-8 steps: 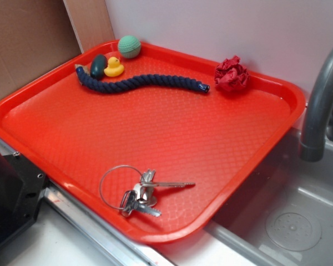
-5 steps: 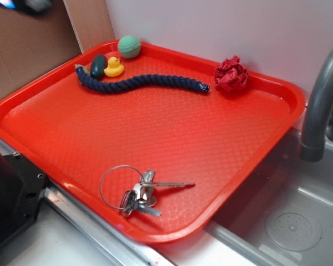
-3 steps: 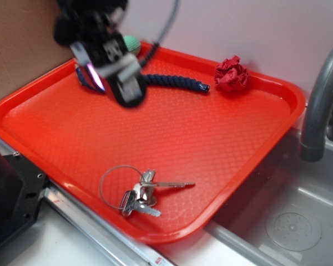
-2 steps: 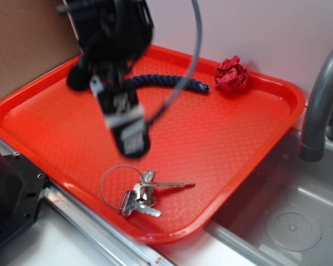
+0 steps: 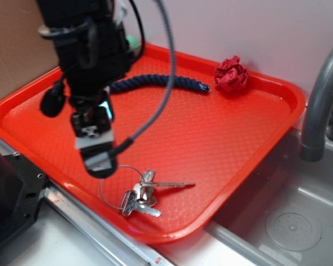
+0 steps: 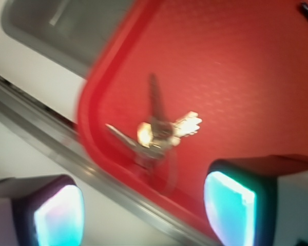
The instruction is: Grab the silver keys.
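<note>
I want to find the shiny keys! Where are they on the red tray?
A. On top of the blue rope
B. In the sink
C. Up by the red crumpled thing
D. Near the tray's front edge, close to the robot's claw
D: the silver keys lie by the red tray's front rim, beside the gripper.

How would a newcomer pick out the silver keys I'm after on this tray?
Start at the big red plastic tray beside the steel sink. Near its front rim lies the bunch of shiny silver metal keys on a thin wire ring, just right of the black gripper. It is the only metal thing there.
</note>
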